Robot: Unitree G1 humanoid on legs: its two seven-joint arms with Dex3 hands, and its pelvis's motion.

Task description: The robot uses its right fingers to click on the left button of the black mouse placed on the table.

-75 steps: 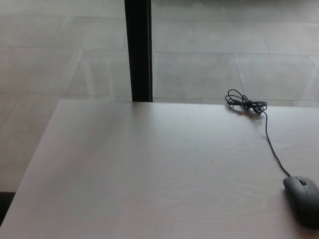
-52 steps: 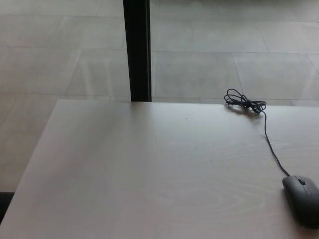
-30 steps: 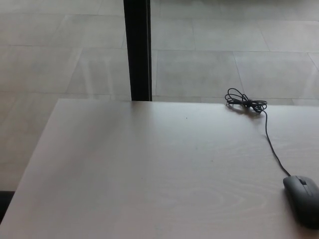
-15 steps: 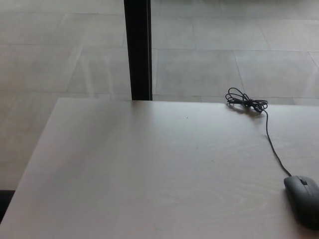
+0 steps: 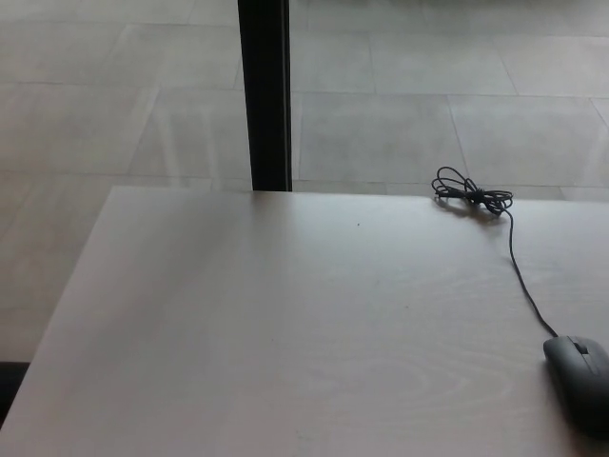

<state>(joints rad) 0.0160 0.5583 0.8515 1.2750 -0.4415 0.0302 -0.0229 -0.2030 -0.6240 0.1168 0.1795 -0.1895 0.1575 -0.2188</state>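
A black mouse (image 5: 580,383) is lying at the table's (image 5: 238,333) near right edge, cable (image 5: 519,267) trailing away. Neither hand is showing, so finger state cannot be told. Light and probably slippery, it is needing a soft downward press on its front-left button.

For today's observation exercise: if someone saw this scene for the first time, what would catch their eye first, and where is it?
The eye goes first to the black mouse at the table's near right corner, partly cut off by the picture's edge. Its thin cable runs away across the pale table to a tangled bundle at the far edge. Behind the table, a dark vertical post stands against the tiled floor. No robot hand shows.
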